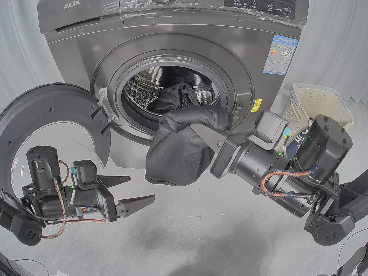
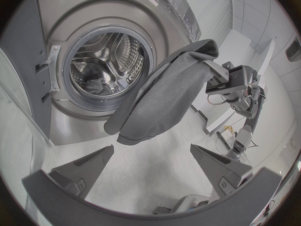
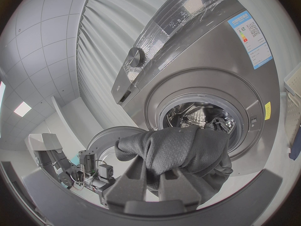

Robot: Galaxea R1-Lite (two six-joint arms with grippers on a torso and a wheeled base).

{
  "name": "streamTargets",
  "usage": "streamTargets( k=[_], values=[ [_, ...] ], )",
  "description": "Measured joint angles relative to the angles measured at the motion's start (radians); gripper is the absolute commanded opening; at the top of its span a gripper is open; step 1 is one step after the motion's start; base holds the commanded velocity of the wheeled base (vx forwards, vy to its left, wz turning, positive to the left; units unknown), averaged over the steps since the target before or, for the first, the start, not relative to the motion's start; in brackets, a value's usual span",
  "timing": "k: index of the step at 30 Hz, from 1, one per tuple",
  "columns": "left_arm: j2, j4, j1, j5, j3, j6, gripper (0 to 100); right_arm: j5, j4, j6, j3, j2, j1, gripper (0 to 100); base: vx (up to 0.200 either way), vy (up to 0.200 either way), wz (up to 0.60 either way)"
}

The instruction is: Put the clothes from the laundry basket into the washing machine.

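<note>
The right pincer (image 1: 197,129) is clamped on a black garment (image 1: 176,154), which drapes over its fingers and hangs down just before the washer's (image 1: 214,46) open mouth. Beyond the pincer, more dark cloth (image 1: 174,96) lies inside the drum (image 1: 147,85). The basket (image 1: 318,100) stands behind that arm, beside the washer. The left pincer (image 1: 141,188) hangs low with fingers spread, holding nothing, near the swung-open door (image 1: 50,104).
</note>
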State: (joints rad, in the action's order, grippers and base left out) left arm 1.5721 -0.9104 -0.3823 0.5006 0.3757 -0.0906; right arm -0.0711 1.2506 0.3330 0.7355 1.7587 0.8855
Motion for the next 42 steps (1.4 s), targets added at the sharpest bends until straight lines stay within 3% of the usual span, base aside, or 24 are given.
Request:
streamTargets(
  k=[18, 25, 26, 34, 42],
  values=[
    [0.254, -0.103, 0.001, 0.008, 0.152, 0.0, 100, -0.002, 0.001, -0.001, -0.016, -0.012, 0.029, 0, 0.0, 0.0, 0.0],
    [0.289, -0.149, -0.033, 0.008, 0.167, -0.009, 100, -0.003, 0.001, 0.0, -0.017, -0.016, 0.031, 0, 0.0, 0.0, 0.0],
    [0.291, -0.156, -0.038, 0.008, 0.167, -0.01, 0, -0.003, 0.001, 0.0, -0.017, -0.016, 0.031, 0, 0.0, 0.0, 0.0],
    [0.299, -0.222, -0.053, 0.008, 0.152, -0.02, 0, -0.003, 0.007, 0.0, -0.036, -0.016, 0.031, 0, 0.0, 0.0, 0.0],
    [0.266, -0.321, -0.088, 0.004, 0.052, -0.034, 0, -0.002, 0.009, 0.0, -0.056, -0.016, 0.023, 0, 0.0, 0.0, 0.0]
  ],
)
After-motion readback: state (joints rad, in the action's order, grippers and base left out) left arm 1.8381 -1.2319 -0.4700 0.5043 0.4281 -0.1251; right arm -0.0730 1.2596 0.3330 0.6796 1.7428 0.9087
